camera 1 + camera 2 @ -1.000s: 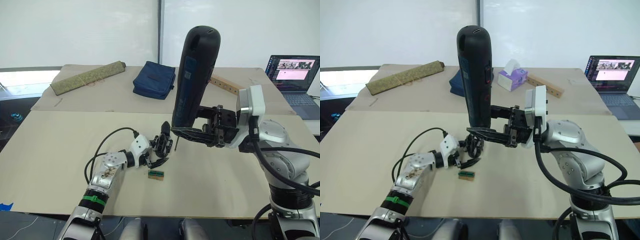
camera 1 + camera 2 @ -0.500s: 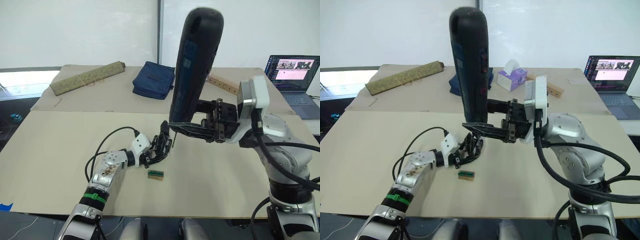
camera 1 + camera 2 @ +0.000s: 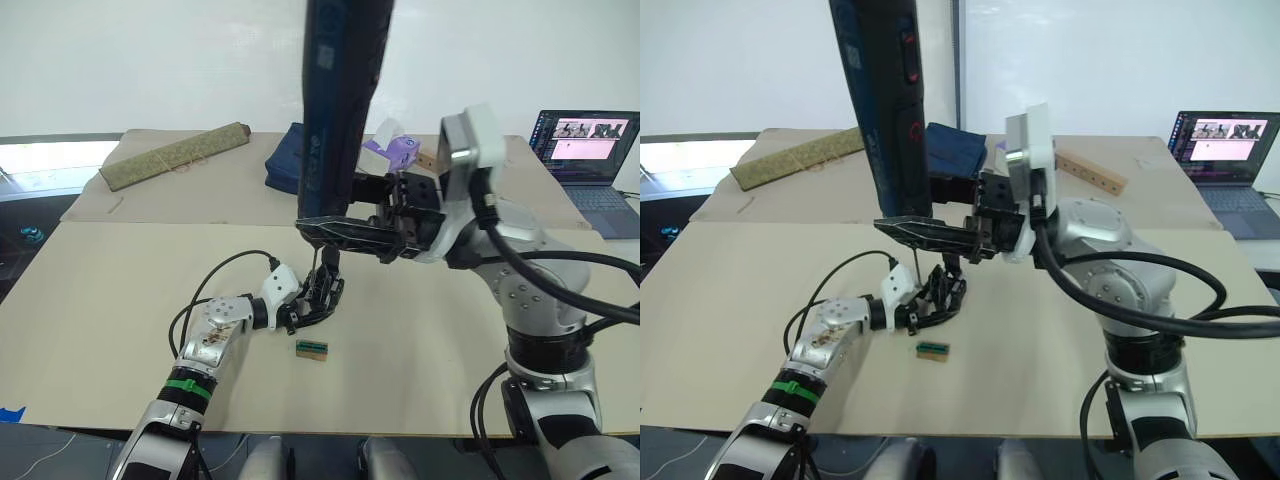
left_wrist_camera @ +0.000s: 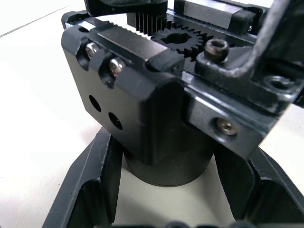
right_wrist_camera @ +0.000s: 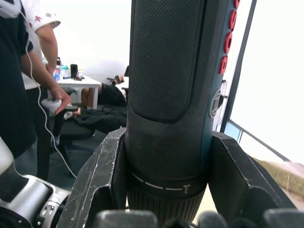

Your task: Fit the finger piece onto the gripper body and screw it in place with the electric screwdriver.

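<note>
The electric screwdriver (image 3: 340, 110) stands nearly upright above the table's middle, a thick black cylinder with its thin bit pointing down. My right gripper (image 3: 345, 232) is shut on its lower end, and its fingers (image 5: 102, 180) clasp the barrel from both sides. Right under the bit sits the gripper body (image 3: 322, 288), black, with a pointed finger sticking up. My left gripper (image 4: 171, 199) is shut on its round base, with a finger (image 4: 90, 185) on each side. The body's gear, screws and holes show in the left wrist view. I cannot tell the finger piece apart from the body.
A small green-and-tan block (image 3: 312, 348) lies just in front of the body. At the back of the table are a rolled mat (image 3: 175, 155), a blue bag (image 3: 955, 148), a wooden bar with holes (image 3: 1090, 170) and a laptop (image 3: 590, 140). A person (image 5: 23, 71) shows in the right wrist view.
My right arm has carried the screwdriver left and higher, and it now stands more upright with its bit over the gripper body. The left gripper's fingers have closed in on the body.
</note>
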Action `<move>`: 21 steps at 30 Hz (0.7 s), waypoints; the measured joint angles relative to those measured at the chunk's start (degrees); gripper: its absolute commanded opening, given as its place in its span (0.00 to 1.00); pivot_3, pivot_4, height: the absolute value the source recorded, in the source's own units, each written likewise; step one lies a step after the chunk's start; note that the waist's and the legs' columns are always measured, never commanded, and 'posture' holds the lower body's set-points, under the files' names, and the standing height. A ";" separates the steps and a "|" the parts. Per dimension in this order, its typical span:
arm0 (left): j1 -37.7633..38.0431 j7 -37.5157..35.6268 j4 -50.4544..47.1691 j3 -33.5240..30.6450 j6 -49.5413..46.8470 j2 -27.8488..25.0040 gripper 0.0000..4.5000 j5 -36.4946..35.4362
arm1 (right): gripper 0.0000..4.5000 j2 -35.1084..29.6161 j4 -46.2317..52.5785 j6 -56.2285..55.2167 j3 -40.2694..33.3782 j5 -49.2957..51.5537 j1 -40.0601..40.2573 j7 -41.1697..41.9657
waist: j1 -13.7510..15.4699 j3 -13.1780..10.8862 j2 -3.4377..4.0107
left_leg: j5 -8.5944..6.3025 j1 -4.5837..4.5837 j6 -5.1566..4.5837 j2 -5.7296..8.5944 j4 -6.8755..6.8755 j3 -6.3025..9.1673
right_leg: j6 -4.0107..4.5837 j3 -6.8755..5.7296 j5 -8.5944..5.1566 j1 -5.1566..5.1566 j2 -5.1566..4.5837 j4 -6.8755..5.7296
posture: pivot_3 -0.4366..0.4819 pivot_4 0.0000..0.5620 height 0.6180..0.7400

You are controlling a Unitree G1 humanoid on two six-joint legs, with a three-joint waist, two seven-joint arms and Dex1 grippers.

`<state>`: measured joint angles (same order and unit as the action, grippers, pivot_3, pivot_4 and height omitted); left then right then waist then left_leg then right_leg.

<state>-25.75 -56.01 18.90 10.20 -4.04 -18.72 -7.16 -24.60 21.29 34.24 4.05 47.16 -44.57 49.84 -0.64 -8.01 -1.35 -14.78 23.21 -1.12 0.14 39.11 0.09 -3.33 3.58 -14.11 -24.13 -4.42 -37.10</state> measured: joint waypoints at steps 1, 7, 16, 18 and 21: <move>0.00 -0.05 -0.02 0.00 0.00 -0.08 0.51 0.00 | 0.43 0.57 -0.54 -0.41 0.17 -1.05 0.00 0.14 | -0.01 0.00 0.00 | 0.00 0.00 0.00 0.00 0.00 0.00 | 0.00 0.00 0.00 0.00 0.01 0.00 | 0.48 0.27 1.00; 0.06 -0.25 -0.17 0.00 0.00 -0.48 0.51 0.01 | 0.43 2.23 -4.27 -3.64 2.85 -6.44 0.02 1.75 | -0.11 0.00 0.00 | 0.00 -0.01 0.00 -0.01 0.00 -0.01 | 0.00 0.00 0.00 -0.02 0.03 -0.01 | 0.48 0.27 1.00; 0.73 -0.24 -0.50 -0.10 0.20 -0.82 0.51 -0.01 | 0.43 3.99 -7.12 -8.15 5.03 -12.64 0.63 4.64 | -0.13 0.00 0.01 | 0.00 -0.02 0.00 -0.01 -0.01 -0.01 | 0.00 0.00 0.00 -0.02 0.03 -0.01 | 0.48 0.27 1.00; 0.90 -0.24 -0.61 -0.13 0.27 -1.00 0.51 -0.06 | 0.43 4.33 -7.58 -8.39 5.22 -13.34 0.81 4.85 | -0.23 0.01 0.01 | 0.00 -0.03 0.00 -0.02 -0.02 -0.01 | 0.00 0.00 0.00 -0.03 0.04 -0.02 | 0.48 0.27 1.00; 0.95 -0.22 -0.66 -0.14 0.29 -1.07 0.51 -0.07 | 0.43 4.96 -8.31 -8.85 5.51 -14.41 0.82 5.06 | -0.26 0.01 0.01 | 0.00 -0.03 0.00 -0.02 -0.02 -0.01 | 0.00 0.00 0.00 -0.03 0.05 -0.03 | 0.48 0.27 1.00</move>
<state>-24.80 -56.23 18.24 10.06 -3.75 -19.78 -7.23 -19.64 12.98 25.38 9.55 32.75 -43.75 54.90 -0.90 -8.01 -1.34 -14.78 23.18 -1.12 0.12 39.09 0.08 -3.32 3.58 -14.11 -24.16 -4.38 -37.13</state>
